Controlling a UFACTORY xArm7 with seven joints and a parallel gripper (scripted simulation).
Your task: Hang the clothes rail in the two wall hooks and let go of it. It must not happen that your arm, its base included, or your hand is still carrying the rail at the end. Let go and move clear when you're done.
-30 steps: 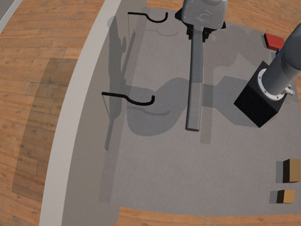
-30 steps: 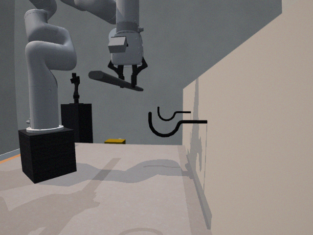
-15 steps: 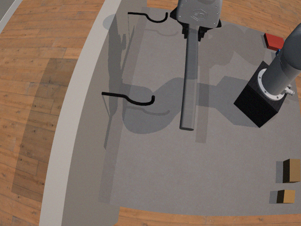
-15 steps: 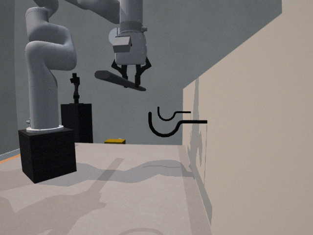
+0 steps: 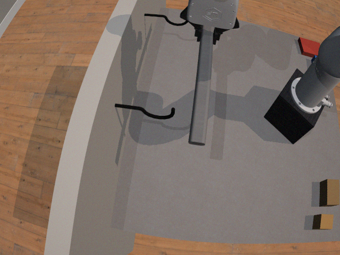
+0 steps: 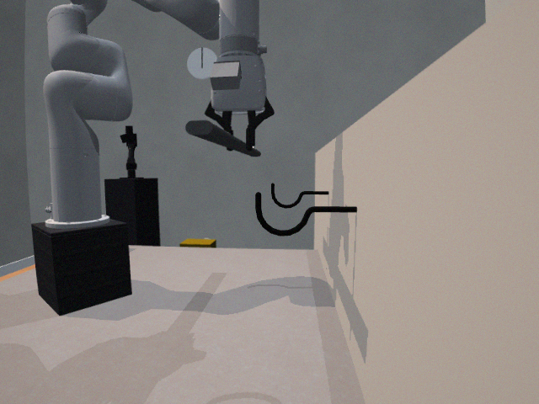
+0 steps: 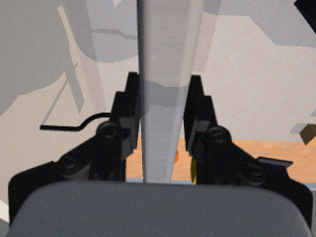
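Note:
My gripper (image 6: 238,132) is shut on the grey clothes rail (image 5: 201,87), near its middle. The rail hangs in the air, roughly parallel to the wall, and shows foreshortened in the exterior view (image 6: 221,137). In the wrist view the rail (image 7: 165,94) runs up between the black fingers. Two black wall hooks stick out of the beige wall (image 6: 434,209): the near hook (image 5: 146,111) and the far hook (image 5: 164,19). In the exterior view they sit lower than the rail and closer to the wall, the near hook (image 6: 287,217) in front of the far hook (image 6: 291,196). The rail touches neither hook.
The arm's black base block (image 5: 290,115) stands on the right of the grey floor. A red box (image 5: 309,46) lies behind it. Two tan boxes (image 5: 328,192) (image 5: 323,221) sit at the right edge. A black stand on a black pedestal (image 6: 130,204) and a yellow block (image 6: 198,242) are at the back.

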